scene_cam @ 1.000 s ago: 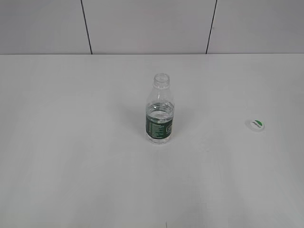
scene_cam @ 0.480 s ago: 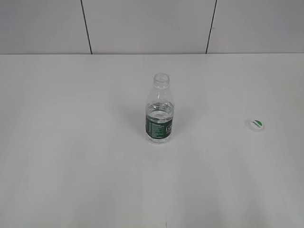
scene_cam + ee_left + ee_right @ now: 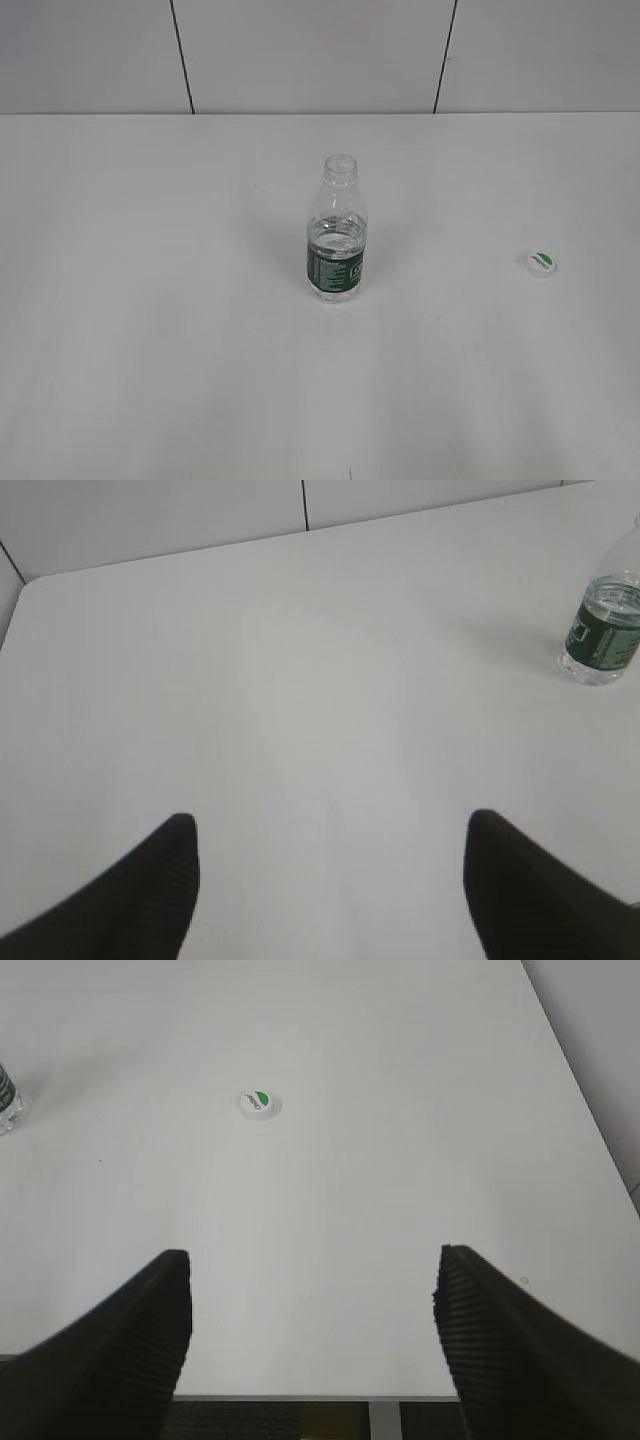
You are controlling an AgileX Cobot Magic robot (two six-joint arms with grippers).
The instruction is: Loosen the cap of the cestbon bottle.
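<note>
bare white lab table [image 3: 150, 350]

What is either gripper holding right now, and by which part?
Nothing is held. The left gripper and the right gripper both hang open over bare table. The bottle stands alone, uncapped; the cap lies apart on the table.

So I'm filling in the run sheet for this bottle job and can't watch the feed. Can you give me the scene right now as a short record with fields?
bottle: upright near the middle of the table, neck open, some water inside
cap: off the bottle, lying on the table to the bottle's right, leaf mark up
left claw: open, empty, hanging over bare table, bottle far off
right claw: open, empty, near the table's front edge, short of the cap
contact: neither claw touches anything
task state: cap already removed
</note>
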